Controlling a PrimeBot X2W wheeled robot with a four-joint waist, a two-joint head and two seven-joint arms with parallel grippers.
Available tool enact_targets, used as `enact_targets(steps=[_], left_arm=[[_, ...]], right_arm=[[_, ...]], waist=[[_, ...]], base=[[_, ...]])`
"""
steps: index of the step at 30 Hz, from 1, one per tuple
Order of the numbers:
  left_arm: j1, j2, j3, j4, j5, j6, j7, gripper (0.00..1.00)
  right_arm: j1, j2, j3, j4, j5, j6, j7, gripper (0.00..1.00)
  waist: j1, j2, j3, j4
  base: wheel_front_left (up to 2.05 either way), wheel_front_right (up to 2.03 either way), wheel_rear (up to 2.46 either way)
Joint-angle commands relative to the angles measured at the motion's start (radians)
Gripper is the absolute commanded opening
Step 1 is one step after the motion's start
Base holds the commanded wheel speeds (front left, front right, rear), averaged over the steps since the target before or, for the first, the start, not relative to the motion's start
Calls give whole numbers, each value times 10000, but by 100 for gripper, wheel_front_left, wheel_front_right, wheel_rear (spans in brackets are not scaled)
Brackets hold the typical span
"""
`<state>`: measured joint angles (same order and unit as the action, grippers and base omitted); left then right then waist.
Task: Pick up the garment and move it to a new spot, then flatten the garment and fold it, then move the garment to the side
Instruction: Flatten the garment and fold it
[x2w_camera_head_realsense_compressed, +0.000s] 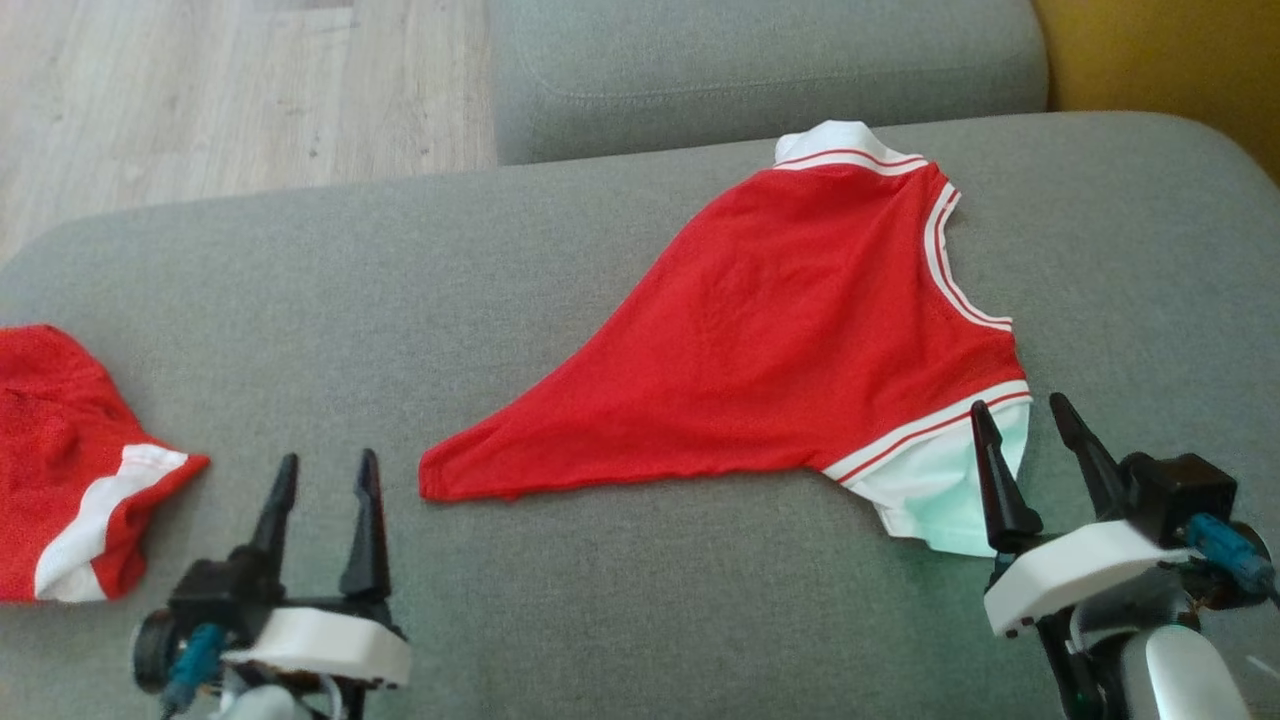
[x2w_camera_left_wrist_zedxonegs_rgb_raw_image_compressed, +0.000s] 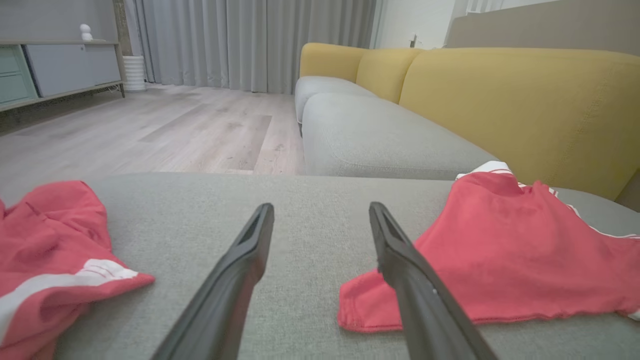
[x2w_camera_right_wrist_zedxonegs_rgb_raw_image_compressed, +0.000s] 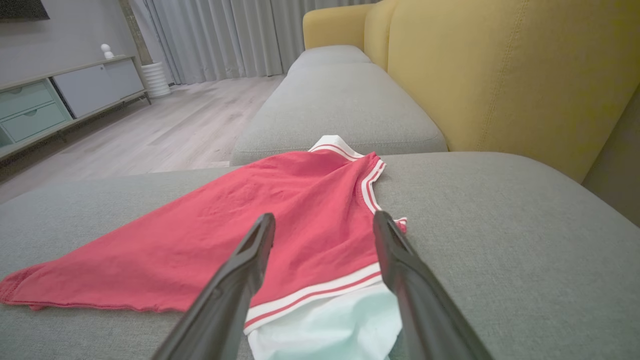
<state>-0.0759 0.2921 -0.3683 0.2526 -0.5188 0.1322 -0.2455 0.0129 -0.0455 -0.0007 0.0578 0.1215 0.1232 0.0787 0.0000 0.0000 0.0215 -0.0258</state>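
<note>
Red garment lies spread flat on grey sofa cushion, right of centre, white sleeve toward robot. Right gripper at that sleeve, fingers spread apart, gripping nothing. Left gripper likewise spread, over bare cushion near hem corner. Second red garment crumpled at far left
</note>
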Motion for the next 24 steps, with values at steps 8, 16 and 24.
enact_targets(steps=[8,16,24], left_arm=[[-1326,-585,-294,1488,-92,-286,502,100],[-2312,-1059,-240,3409,-187,-198,375,100],[-2709,-1362,-331,4865,-374,-264,638,0]], right_arm=[[-649,-68,509,-394,61,75,-46,100],[-940,-128,593,-275,151,75,-166,100],[-1016,-201,544,-206,201,75,-251,100]], waist=[[0,0,706,-229],[0,0,1244,-590],[0,0,1385,-677]], base=[[0,0,0],[0,0,0],[0,0,0]])
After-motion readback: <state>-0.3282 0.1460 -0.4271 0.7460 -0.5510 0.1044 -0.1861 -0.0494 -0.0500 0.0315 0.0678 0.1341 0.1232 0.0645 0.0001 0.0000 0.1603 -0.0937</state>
